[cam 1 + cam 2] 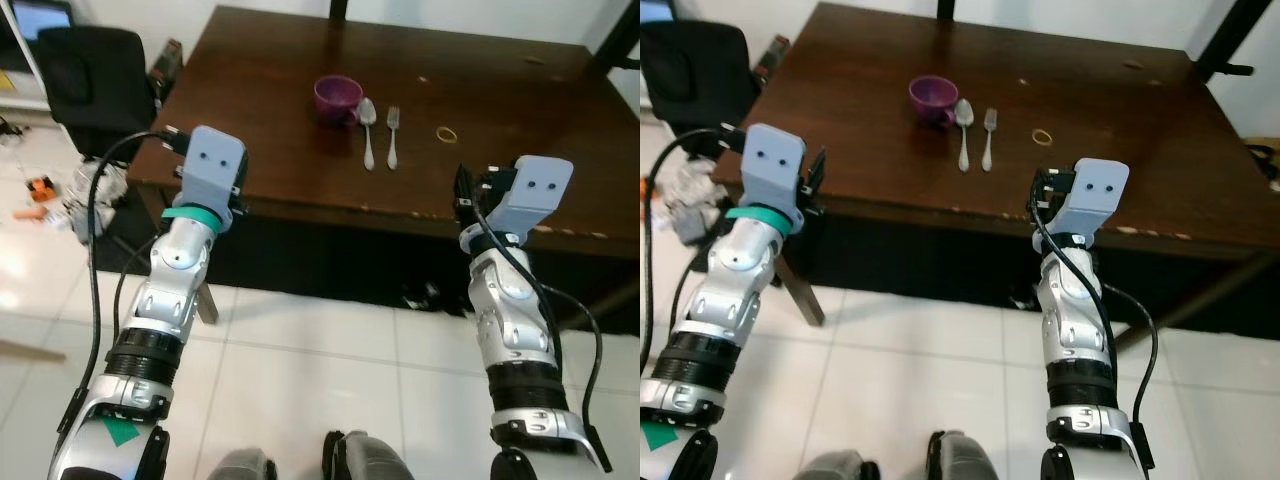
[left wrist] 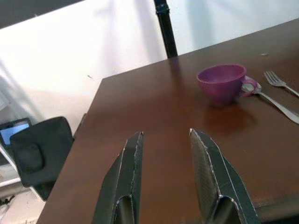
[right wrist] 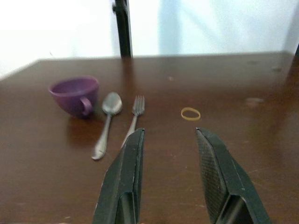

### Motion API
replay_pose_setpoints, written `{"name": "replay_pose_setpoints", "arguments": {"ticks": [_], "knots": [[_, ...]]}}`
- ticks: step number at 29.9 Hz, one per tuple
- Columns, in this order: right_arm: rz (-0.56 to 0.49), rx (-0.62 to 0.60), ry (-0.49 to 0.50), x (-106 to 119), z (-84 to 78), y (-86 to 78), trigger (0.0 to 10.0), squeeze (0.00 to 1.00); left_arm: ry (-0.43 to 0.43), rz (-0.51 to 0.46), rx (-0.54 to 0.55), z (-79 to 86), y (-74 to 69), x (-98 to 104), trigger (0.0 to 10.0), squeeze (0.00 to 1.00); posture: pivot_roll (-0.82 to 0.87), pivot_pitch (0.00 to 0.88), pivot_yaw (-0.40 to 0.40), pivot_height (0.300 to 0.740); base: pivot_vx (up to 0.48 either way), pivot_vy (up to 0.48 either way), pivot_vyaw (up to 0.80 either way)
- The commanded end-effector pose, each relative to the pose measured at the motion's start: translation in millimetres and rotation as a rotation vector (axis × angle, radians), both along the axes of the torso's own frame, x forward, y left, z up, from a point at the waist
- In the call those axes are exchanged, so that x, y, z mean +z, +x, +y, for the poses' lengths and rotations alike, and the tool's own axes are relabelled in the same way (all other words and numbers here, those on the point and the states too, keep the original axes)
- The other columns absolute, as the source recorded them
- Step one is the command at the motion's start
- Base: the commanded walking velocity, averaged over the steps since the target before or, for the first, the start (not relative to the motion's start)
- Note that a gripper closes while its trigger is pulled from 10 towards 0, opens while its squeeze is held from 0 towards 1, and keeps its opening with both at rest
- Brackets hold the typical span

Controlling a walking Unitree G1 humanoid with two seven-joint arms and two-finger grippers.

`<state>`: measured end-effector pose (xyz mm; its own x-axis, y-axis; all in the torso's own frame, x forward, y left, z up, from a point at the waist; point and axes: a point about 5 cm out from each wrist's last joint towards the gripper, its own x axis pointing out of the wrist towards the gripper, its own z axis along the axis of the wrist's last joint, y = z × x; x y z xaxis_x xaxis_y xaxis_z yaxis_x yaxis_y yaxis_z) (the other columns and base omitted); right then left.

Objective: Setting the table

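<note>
A purple cup (image 1: pixel 337 97) stands on the dark brown table (image 1: pixel 270 150), handle toward a spoon (image 1: pixel 368 130) that lies just right of it. A fork (image 1: pixel 393 135) lies parallel to the spoon, tines away from me. My left gripper (image 2: pixel 166 135) is open and empty, held at the table's near left edge, well short of the cup (image 2: pixel 223 82). My right gripper (image 3: pixel 169 133) is open and empty too, at the near edge right of the cutlery, pointing over the table toward the rubber band.
A yellow rubber band (image 1: pixel 446 132) lies right of the fork. A black chair (image 1: pixel 95 80) stands at the table's left end, with clutter (image 1: pixel 45 195) on the white tiled floor beside it. A black pole (image 2: pixel 166 28) rises behind the table.
</note>
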<state>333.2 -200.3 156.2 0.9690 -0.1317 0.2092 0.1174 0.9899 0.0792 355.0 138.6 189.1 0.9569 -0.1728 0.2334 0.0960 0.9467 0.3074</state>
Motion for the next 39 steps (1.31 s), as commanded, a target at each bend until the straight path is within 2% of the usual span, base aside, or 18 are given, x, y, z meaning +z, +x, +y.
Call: {"name": "replay_pose_setpoints", "arguments": {"ticks": [1, 7, 15, 29, 39], "knots": [[-0.002, -0.015, -0.001, -0.5, -2.1, -1.9, 10.0, 0.00, 0.014, 0.002, -0.013, -1.8, 0.1, -0.7, 10.0, 0.00, 0.02, 0.000, 0.030, 0.740, 0.431, 0.000, 0.00], [0.015, -0.037, -0.008, -6.3, -4.4, -7.3, 10.0, 0.00, 0.016, -0.002, -0.047, -8.3, 1.8, 1.8, 10.0, 0.00, 0.01, 0.000, 0.049, 0.740, 0.427, 0.000, 0.00], [0.010, -0.054, 0.000, -5.8, -6.7, -8.8, 10.0, 0.00, 0.020, -0.002, -0.058, -10.2, 3.7, 2.3, 10.0, 0.00, 0.01, 0.000, 0.056, 0.740, 0.424, 0.000, -0.80], [0.000, -0.053, -0.025, -2.2, -5.7, -7.4, 10.0, 0.00, 0.011, -0.008, -0.063, -12.2, 4.2, 2.9, 10.0, 0.00, 0.01, 0.000, 0.050, 0.740, 0.422, 0.000, 0.00], [-0.021, 0.008, -0.068, 5.2, 3.8, -6.4, 10.0, 0.00, 0.019, -0.005, -0.109, -16.6, -3.4, 1.2, 10.0, 0.00, 0.01, 0.000, 0.049, 0.740, 0.055, 0.000, 0.00]]}}
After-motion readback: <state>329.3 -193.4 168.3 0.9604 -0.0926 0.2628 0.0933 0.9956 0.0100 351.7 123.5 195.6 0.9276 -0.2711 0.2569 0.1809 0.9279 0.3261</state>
